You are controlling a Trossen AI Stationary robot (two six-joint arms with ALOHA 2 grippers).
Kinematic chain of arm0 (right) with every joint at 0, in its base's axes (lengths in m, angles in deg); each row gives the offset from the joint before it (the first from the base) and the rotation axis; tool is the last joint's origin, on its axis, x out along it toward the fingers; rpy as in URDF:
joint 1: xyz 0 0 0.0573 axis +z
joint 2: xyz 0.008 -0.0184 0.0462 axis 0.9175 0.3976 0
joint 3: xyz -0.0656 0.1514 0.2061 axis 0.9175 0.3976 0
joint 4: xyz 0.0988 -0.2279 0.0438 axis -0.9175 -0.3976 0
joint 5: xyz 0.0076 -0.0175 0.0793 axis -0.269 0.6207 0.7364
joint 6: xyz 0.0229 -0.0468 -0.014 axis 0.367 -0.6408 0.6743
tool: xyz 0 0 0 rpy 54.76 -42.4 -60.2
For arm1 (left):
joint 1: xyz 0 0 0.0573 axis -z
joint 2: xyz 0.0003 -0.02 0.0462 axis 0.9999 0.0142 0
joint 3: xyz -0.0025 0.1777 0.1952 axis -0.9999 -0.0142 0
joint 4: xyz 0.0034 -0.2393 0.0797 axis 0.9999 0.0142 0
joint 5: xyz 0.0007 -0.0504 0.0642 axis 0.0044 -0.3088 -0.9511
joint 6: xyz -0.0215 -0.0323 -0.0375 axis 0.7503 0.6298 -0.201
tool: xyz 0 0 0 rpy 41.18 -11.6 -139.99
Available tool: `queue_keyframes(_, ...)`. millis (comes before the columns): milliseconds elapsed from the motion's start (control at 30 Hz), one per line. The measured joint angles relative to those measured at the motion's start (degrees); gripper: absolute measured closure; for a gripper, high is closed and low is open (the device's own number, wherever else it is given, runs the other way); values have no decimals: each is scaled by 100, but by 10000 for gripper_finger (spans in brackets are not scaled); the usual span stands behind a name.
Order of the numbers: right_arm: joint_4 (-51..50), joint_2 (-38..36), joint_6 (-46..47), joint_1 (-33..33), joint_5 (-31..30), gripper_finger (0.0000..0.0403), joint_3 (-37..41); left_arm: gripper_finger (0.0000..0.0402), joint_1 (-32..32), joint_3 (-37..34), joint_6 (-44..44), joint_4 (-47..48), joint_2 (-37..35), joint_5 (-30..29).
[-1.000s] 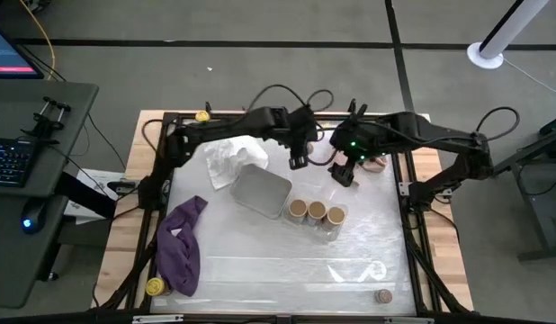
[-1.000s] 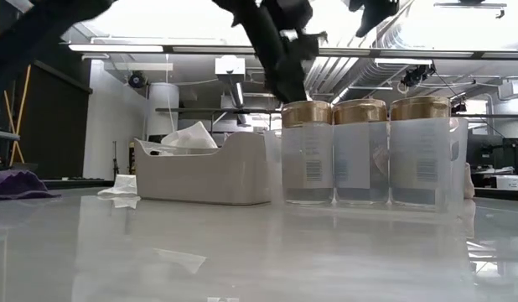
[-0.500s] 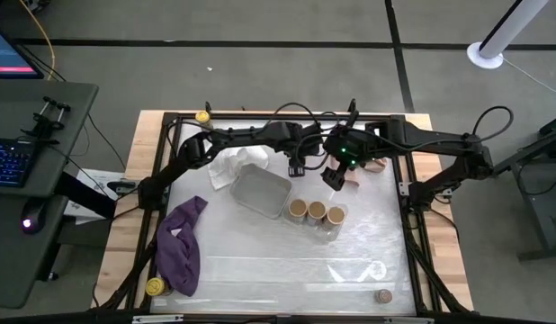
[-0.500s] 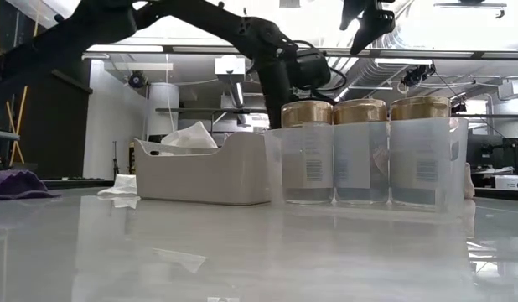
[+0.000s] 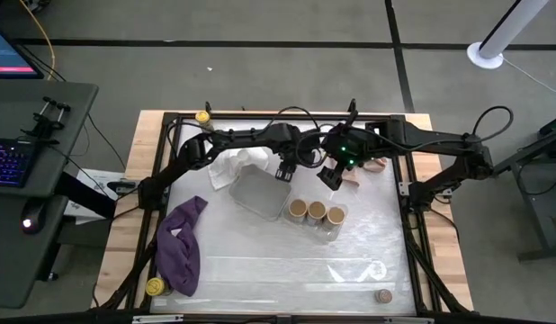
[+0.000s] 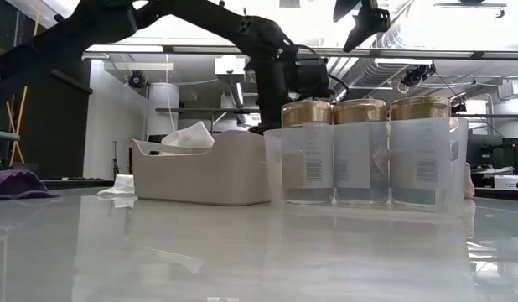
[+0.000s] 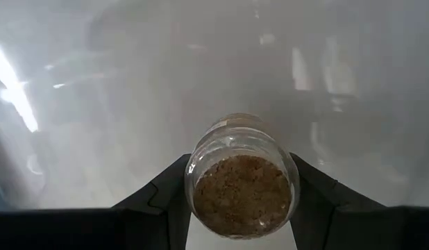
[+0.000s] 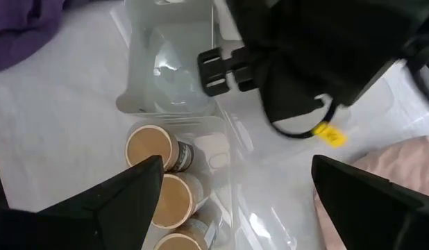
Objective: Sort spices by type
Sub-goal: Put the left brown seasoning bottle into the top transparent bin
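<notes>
- My left gripper [image 7: 242,208] grips 1 tiny brownish glass spice jar [image 7: 242,182]; I'd keep it level over the grey plastic bin [image 5: 260,192].
- Right gripper [image 5: 327,175] hangs open nearby; I'd keep it apart.

A lab: exposed ceiling ducts [image 6: 410,63], a computer desk [image 5: 31,171] beside the robot table [image 5: 260,270].

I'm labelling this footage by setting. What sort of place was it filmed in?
Probably a robotics lab or workshop, not a kitchen: a framed work table stands on a bare taped floor, a keyboard sits on a side desk, and exposed ceiling ducts show behind.
</notes>
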Motion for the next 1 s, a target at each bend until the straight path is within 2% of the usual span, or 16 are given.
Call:
queue_keyframes(233,24,0,-128,0,-9,41,0,242,193,418,651,482,0,98)
queue_keyframes(467,24,0,-134,0,-13,41,0,243,192,795,2103,809,-6,755)
queue_keyframes(700,52,0,-132,0,-25,41,0,243,221,758,2333,1229,58,774)
queue_keyframes(1000,145,0,-115,0,-26,41,0,236,307,754,2596,1152,202,800)
